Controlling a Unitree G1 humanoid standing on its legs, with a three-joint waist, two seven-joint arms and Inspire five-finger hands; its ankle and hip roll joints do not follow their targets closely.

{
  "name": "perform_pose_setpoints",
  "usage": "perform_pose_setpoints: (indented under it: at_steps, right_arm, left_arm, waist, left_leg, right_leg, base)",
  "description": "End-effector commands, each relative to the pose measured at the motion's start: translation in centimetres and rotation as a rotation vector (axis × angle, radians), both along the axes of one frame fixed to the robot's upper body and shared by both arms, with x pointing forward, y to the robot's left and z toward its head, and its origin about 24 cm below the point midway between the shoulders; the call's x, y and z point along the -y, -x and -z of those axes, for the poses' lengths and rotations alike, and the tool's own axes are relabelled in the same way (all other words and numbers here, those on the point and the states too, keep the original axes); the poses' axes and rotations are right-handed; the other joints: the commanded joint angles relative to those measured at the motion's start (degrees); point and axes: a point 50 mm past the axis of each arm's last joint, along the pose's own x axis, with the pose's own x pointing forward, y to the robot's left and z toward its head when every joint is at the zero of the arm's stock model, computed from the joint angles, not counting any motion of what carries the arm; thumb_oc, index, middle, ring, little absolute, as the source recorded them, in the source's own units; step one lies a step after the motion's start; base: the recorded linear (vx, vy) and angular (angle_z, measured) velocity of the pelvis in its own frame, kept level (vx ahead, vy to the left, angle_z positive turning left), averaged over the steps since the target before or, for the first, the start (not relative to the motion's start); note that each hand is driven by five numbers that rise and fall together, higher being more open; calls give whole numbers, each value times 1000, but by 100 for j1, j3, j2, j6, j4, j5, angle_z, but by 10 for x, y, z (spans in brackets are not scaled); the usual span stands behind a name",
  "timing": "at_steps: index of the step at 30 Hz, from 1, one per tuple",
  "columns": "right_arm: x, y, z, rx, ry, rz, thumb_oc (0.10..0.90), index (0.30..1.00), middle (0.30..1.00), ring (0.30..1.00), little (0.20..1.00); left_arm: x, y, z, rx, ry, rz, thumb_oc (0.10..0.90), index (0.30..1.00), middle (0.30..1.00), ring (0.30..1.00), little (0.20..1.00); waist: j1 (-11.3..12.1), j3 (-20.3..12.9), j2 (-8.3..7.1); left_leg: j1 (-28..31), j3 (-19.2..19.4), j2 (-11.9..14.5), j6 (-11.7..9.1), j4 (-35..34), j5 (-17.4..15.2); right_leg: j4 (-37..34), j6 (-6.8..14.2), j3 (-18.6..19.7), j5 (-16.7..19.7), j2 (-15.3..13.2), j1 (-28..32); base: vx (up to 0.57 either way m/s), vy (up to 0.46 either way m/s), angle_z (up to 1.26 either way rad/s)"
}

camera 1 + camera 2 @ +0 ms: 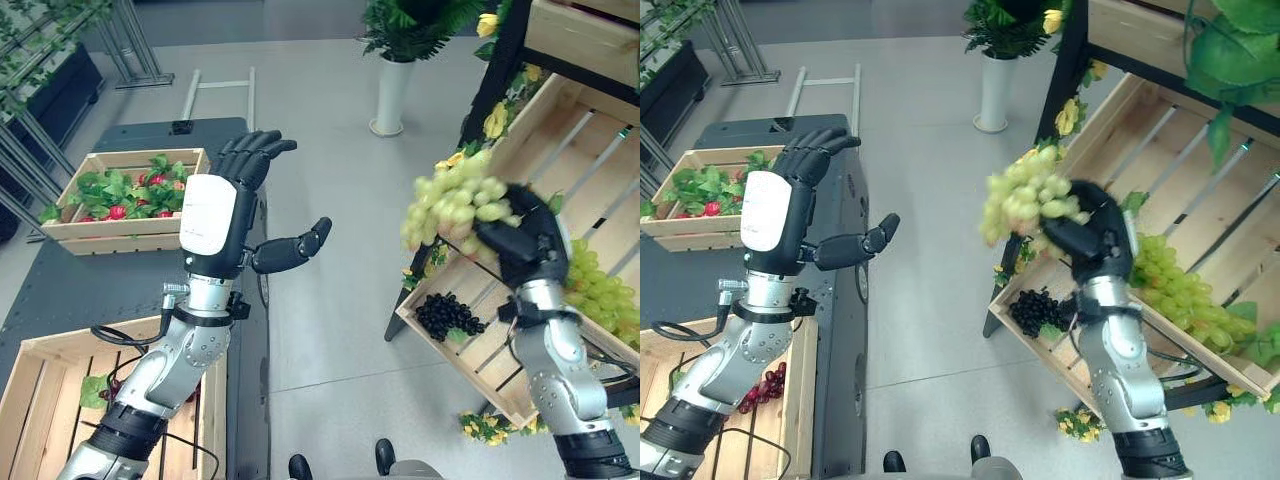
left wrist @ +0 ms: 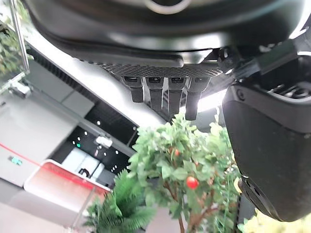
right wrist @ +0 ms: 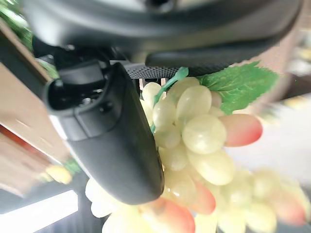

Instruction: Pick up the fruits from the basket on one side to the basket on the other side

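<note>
I see my right hand (image 1: 525, 245) clamped around a bunch of green grapes (image 1: 452, 205), lifted clear above the slanted wooden crate (image 1: 560, 160) at three o'clock. More green grapes (image 1: 598, 290) lie inside, and black grapes (image 1: 445, 315) in a separate, lower crate. My left hand (image 1: 235, 200) is raised, fingers spread, empty. Grey floor (image 1: 330, 250) runs between; a white planter (image 1: 390, 95) stands at twelve o'clock.

Left robot hand (image 1: 225, 200) open, raised
</note>
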Motion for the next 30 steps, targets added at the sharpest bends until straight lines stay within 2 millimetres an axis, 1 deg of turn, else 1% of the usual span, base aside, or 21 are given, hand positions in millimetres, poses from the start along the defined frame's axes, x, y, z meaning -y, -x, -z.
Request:
perform_pose_setpoints:
  at_steps: [1, 4, 5, 6, 9, 10, 11, 14, 15, 16, 18, 20, 21, 22, 23, 25, 26, 27, 28, 29, 30]
  right_arm:
    - [18, 12, -80, 395, -42, 118, 400, 300, 300, 300, 300]
    - [26, 11, -85, 386, -21, 185, 400, 300, 300, 300, 300]
    - [31, 10, -89, 376, -3, 219, 400, 300, 300, 300, 300]
    - [31, 10, -89, 376, -3, 220, 400, 300, 300, 300, 300]
    - [45, 7, -98, 365, 24, 335, 400, 300, 300, 300, 300]
    - [46, 6, -99, 364, 22, 339, 400, 300, 300, 300, 300]
    - [52, 5, -102, 353, 21, 380, 400, 300, 300, 300, 300]
    - [61, 1, -107, 318, 69, 439, 400, 300, 300, 300, 300]
    - [63, 1, -107, 308, 75, 443, 400, 300, 300, 300, 300]
    - [69, -1, -107, 274, 103, 471, 400, 300, 300, 300, 300]
    - [73, -1, -106, 255, 130, 487, 400, 300, 300, 300, 300]
    - [85, -4, -104, 192, 186, 520, 400, 300, 300, 300, 300]
    - [88, -5, -102, 176, 196, 527, 400, 300, 300, 300, 300]
    - [91, -6, -100, 155, 205, 533, 400, 300, 300, 300, 300]
    - [99, -11, -93, 84, 249, 528, 400, 300, 300, 300, 300]
    - [104, -16, -86, 31, 274, 538, 400, 300, 300, 300, 300]
    - [105, -17, -83, 17, 263, 528, 422, 333, 333, 333, 333]
    - [107, -19, -80, -1, 254, 513, 535, 502, 502, 502, 502]
    - [108, -21, -74, -33, 261, 499, 687, 731, 731, 731, 731]
    - [108, -24, -69, -52, 265, 480, 685, 728, 728, 728, 728]
    - [106, -27, -64, -73, 261, 445, 717, 775, 775, 775, 775]
  left_arm:
    - [8, -19, -33, 159, 94, 46, 800, 900, 900, 900, 900]
    - [13, -20, -32, 149, 97, 65, 800, 900, 900, 900, 900]
    - [16, -21, -30, 149, 85, 77, 800, 900, 900, 900, 900]
    - [16, -21, -30, 150, 85, 78, 800, 900, 900, 900, 900]
    - [22, -23, -26, 128, 74, 96, 800, 900, 900, 900, 900]
    - [22, -23, -26, 128, 74, 97, 800, 900, 900, 900, 900]
    - [23, -24, -23, 115, 73, 93, 800, 900, 900, 900, 900]
    - [24, -26, -20, 99, 70, 91, 800, 900, 900, 900, 900]
    - [24, -26, -20, 98, 70, 93, 800, 900, 900, 900, 900]
    - [25, -26, -20, 96, 71, 97, 800, 900, 900, 900, 900]
    - [25, -26, -20, 96, 71, 100, 800, 900, 900, 900, 900]
    - [28, -26, -22, 96, 73, 116, 800, 900, 900, 900, 900]
    - [29, -26, -22, 96, 74, 121, 800, 900, 900, 900, 900]
    - [30, -26, -22, 95, 74, 125, 800, 900, 900, 900, 900]
    - [32, -26, -25, 94, 76, 140, 800, 900, 900, 900, 900]
    - [35, -26, -27, 92, 77, 151, 800, 900, 900, 900, 900]
    - [36, -26, -28, 91, 78, 155, 800, 900, 900, 900, 900]
    - [36, -26, -29, 90, 79, 160, 800, 900, 900, 900, 900]
    - [37, -26, -32, 89, 78, 172, 800, 900, 900, 900, 900]
    - [39, -26, -33, 89, 79, 180, 800, 900, 900, 900, 900]
    - [41, -26, -35, 89, 80, 188, 800, 900, 900, 900, 900]
  waist:
    - [-73, -630, 57]
    - [-122, -643, 47]
    - [-172, -648, 35]
    - [-166, -645, 37]
    - [-251, -667, 0]
    - [-248, -664, 0]
    - [-290, -667, -12]
    - [-336, -682, -34]
    - [-339, -685, -36]
    - [-364, -693, -45]
    - [-373, -697, -48]
    - [-379, -700, -61]
    - [-376, -700, -60]
    - [-372, -700, -65]
    - [-352, -705, -72]
    - [-335, -708, -81]
    - [-329, -709, -82]
    - [-322, -706, -81]
    - [-300, -701, -83]
    - [-291, -693, -82]
    - [-277, -683, -79]
  left_leg:
    - [234, -169, 87, -173, 13, -631]
    - [242, -121, 96, -176, 13, -635]
    - [259, -65, 106, -179, 13, -640]
    - [259, -62, 107, -179, 13, -641]
    - [290, 57, 132, -189, 13, -646]
    - [291, 64, 133, -191, 13, -646]
    - [304, 106, 145, -196, 13, -646]
    - [315, 157, 166, -207, 13, -644]
    - [314, 160, 168, -208, 13, -643]
    - [322, 185, 183, -217, 13, -641]
    - [324, 190, 187, -220, 13, -641]
    - [327, 199, 201, -236, 13, -637]
    - [329, 201, 204, -239, 13, -637]
    - [328, 194, 206, -243, 13, -637]
    - [323, 182, 214, -255, 13, -631]
    - [324, 177, 221, -256, 13, -628]
    - [324, 170, 220, -254, 13, -627]
    - [322, 153, 216, -253, 13, -625]
    - [320, 132, 216, -257, 13, -623]
    - [317, 117, 214, -259, 13, -619]
    - [310, 101, 211, -257, 13, -617]
  right_leg:
    - [12, -4, -302, 63, 236, -82]
    - [12, 2, -284, 77, 237, -103]
    - [12, 4, -268, 91, 241, -120]
    - [12, 4, -265, 91, 242, -121]
    - [12, 11, -221, 118, 258, -160]
    - [12, 11, -217, 119, 259, -163]
    - [12, 10, -178, 130, 276, -178]
    - [12, 3, -116, 135, 306, -194]
    - [12, 2, -108, 136, 310, -197]
    - [12, 2, -84, 138, 322, -201]
    - [12, 0, -71, 138, 331, -204]
    - [12, -5, -67, 141, 339, -213]
    - [12, -7, -70, 141, 340, -213]
    - [12, -7, -74, 141, 340, -215]
    - [12, -3, -96, 143, 335, -218]
    - [12, 1, -121, 144, 325, -216]
    - [12, 1, -125, 146, 325, -214]
    - [12, 0, -130, 147, 327, -213]
    - [12, -3, -147, 153, 320, -214]
    - [12, -3, -162, 159, 311, -217]
    - [12, -3, -183, 161, 303, -218]
  base:
    - [31, 8, -11]
    - [33, 3, -11]
    - [0, 0, 0]
    - [37, 0, -3]
    - [44, -10, -18]
    - [38, -13, -20]
    - [29, -12, -11]
    - [35, -22, -17]
    - [33, -27, -12]
    - [26, -22, -4]
    - [0, 0, 0]
    - [19, -39, -3]
    - [10, -34, -3]
    - [9, -44, -1]
    - [8, -45, 0]
    - [7, -25, 0]
    - [0, 0, 0]
    - [0, 0, 0]
    - [0, 0, 0]
    - [0, 0, 0]
    - [0, 0, 0]
